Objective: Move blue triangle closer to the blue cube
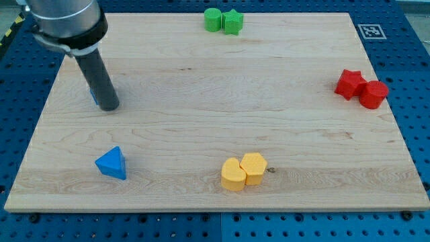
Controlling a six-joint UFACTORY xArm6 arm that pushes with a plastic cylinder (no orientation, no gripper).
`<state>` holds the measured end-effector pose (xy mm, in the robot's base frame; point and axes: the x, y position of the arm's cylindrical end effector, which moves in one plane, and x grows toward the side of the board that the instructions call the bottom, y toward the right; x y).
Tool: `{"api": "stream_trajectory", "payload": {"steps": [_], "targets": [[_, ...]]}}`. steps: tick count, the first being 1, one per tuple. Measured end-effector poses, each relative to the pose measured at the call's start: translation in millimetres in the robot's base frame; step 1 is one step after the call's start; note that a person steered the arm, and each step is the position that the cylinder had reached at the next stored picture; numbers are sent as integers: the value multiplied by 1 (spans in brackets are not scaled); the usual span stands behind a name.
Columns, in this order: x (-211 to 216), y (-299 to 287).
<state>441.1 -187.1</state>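
Observation:
The blue triangle (111,163) lies near the view's bottom left of the wooden board (215,121). My tip (108,107) rests on the board at the view's upper left, well above the triangle and apart from it. A thin sliver of blue (93,98) shows at the left edge of the rod just above the tip; it seems to be the blue cube, almost wholly hidden behind the rod.
Two green blocks (222,21) touch each other at the view's top edge. A red star (350,83) and another red block (373,94) sit together at the right. Two yellow blocks (243,171) touch at the bottom centre.

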Motion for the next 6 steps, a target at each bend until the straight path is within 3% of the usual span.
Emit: {"api": "stream_trajectory", "payload": {"steps": [1,4,5,6], "targets": [[-10,-1],[93,-62],[137,-28],[157,43]]}}
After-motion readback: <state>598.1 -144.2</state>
